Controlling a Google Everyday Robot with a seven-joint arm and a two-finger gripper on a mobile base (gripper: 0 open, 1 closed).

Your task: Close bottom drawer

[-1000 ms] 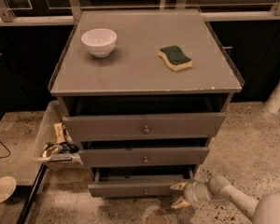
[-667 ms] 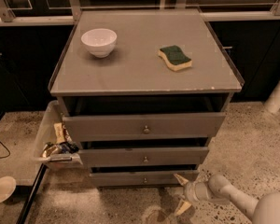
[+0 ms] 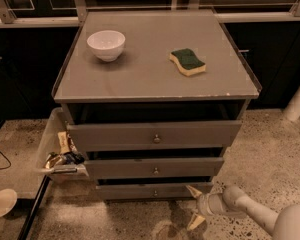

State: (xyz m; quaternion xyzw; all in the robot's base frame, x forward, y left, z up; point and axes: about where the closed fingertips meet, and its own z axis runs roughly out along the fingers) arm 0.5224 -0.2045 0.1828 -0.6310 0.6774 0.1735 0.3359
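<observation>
The bottom drawer [image 3: 140, 191] is the lowest, shallowest grey front of the cabinet, with a small round knob [image 3: 155, 193]. Its front stands nearly flush under the middle drawer [image 3: 155, 167]. My gripper [image 3: 194, 206] is low on the floor at the drawer's right end, its two pale fingers spread apart, the upper fingertip [image 3: 192, 189] at the drawer front's right corner. The fingers hold nothing. My white arm [image 3: 255, 214] reaches in from the lower right.
On the cabinet top [image 3: 150, 79] stand a white bowl [image 3: 106, 44] and a yellow-green sponge [image 3: 188, 62]. A clear bin [image 3: 57, 151] with snack packets hangs at the cabinet's left. A white dish [image 3: 1, 202] lies on the floor at left. A white post [image 3: 297, 101] stands at right.
The bottom drawer has slid inward from a clearly pulled-out position to nearly flush. My gripper has stayed in roughly the same place at the drawer's right end.
</observation>
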